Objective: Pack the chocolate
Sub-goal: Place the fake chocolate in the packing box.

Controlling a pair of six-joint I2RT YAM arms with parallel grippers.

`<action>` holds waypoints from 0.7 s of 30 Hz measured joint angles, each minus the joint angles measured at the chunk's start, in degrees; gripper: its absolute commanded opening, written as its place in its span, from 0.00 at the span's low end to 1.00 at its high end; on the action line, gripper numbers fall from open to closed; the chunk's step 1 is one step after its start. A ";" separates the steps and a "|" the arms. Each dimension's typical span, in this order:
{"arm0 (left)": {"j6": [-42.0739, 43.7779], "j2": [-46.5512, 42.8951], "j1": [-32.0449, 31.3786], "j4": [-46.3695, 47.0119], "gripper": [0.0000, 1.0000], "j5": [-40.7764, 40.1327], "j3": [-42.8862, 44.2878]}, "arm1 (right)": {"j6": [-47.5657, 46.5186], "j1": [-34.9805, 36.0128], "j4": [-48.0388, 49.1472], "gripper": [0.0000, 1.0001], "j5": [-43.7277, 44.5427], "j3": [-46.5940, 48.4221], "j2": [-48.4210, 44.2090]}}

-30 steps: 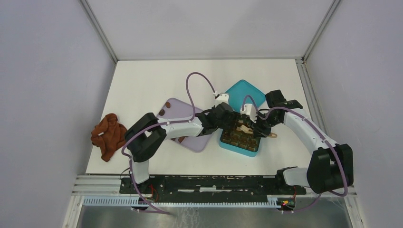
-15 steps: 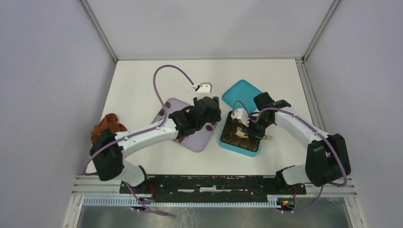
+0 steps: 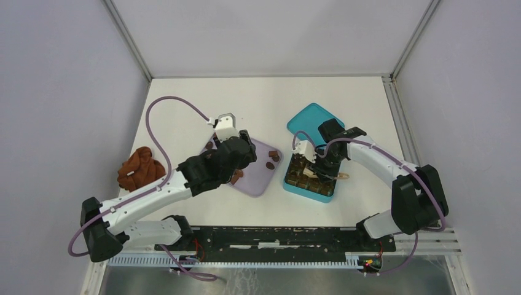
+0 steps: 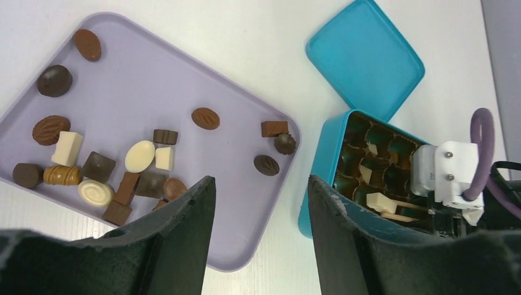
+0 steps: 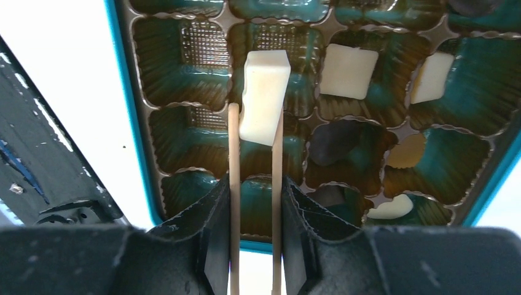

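Pinching a pair of wooden tongs (image 5: 233, 233), my right gripper (image 5: 255, 196) is clamped on their two arms, and their tips hold a cream-white rectangular chocolate (image 5: 263, 98) over the moulded insert of the teal box (image 5: 120, 92). The piece hangs above a cavity near the box's left wall. I cannot tell whether it touches the insert yet.

My left gripper (image 4: 258, 209) hovers with its jaws apart and nothing between them, high above the lilac tray (image 4: 246, 233).

I judge the packing to be in its early part. In the box I can make out only a handful of seated pieces: two pale squares (image 5: 348, 70) in the upper row, a dark one (image 5: 335, 141) and a tan one near the middle, and a pale oval lower down. Most cavities in view stand bare.

Many loose chocolates (image 4: 140, 156) lie on the lilac tray, clustered at its left end with a few scattered toward the box. The lid (image 4: 365, 58) lies open-side up beyond the box, so closing is not yet done. A rust-brown cloth (image 3: 140, 172) sits on the table well apart to the left, not part of this job.
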 measured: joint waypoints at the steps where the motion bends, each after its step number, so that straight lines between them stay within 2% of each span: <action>1: -0.15 -0.61 0.00 0.00 0.63 -0.26 0.00 | 0.13 0.07 0.11 0.38 0.35 0.28 0.26; 8: -0.85 -1.84 0.00 -0.11 0.63 -0.44 -0.33 | 0.94 0.46 0.39 0.40 1.20 1.29 0.74; 15: -1.05 -4.42 0.00 -0.39 0.64 -0.24 -1.29 | 1.18 0.46 -0.04 0.35 1.09 2.60 0.72; 17: -1.18 -6.36 0.00 0.74 0.67 0.46 -2.54 | 1.16 0.46 -0.24 0.35 0.39 3.72 0.50; 21: -3.10 -11.15 0.20 4.68 0.82 2.67 -5.90 | 0.98 0.46 -0.02 0.34 -3.34 6.32 -1.33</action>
